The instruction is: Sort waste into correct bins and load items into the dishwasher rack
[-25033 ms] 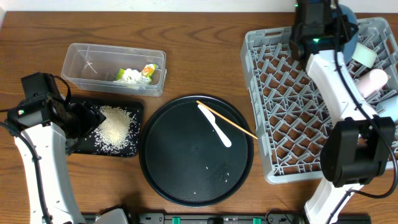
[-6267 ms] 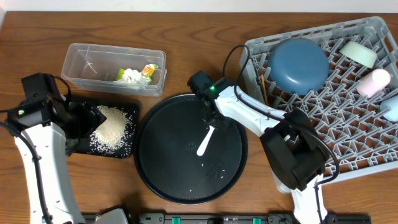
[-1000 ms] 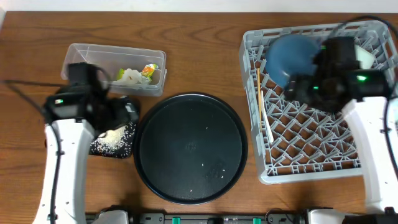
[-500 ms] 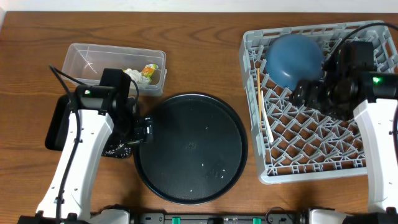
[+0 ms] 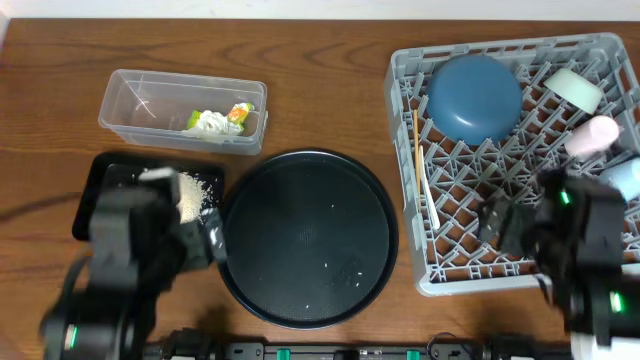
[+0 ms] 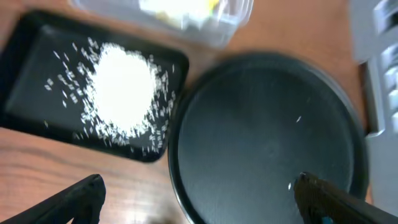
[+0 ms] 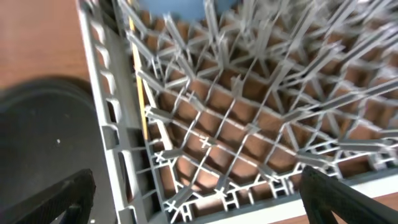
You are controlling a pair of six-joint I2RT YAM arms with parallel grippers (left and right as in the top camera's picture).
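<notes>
Holding the left gripper (image 6: pixel 199 196) spread wide and gripping nothing, hanging above the spot where the shallow black rectangular tray (image 6: pixel 25 43) is sitting just beside the large round black tray (image 6: pixel 267 143). Showing the white rice (image 6: pixel 121 87) heaped inside that shallow tray, with loose grains lying around the heap and a few stray ones resting on the round tray. Blurring much of the left wrist view, and blurring both arms in the overhead view. Showing the clear plastic tub (image 5: pixel 140 100) standing on the wooden table (image 5: pixel 320 60) behind the shallow tray, containing the crumpled white tissue (image 5: pixel 208 122) and, touching it on the right, the yellow-green wrapper (image 5: pixel 240 112). Holding the right gripper (image 7: pixel 196 186) fully parted too, empty, hovering over the near left part of the dishwasher rack (image 7: pixel 106 124), beside the round tray's right edge. Carrying, in the rack, the dark blue plate (image 5: pixel 476 97) lying dome-up at the far side, the pale green bowl (image 5: pixel 573 88) in the far right corner, the pink cup (image 5: pixel 592 134) just in front of the bowl and the pale blue cup (image 5: pixel 625 178) at the right edge. Resting the wooden stick (image 5: pixel 425 175) lengthwise along the rack's left wall, running from near the plate toward the front.
</notes>
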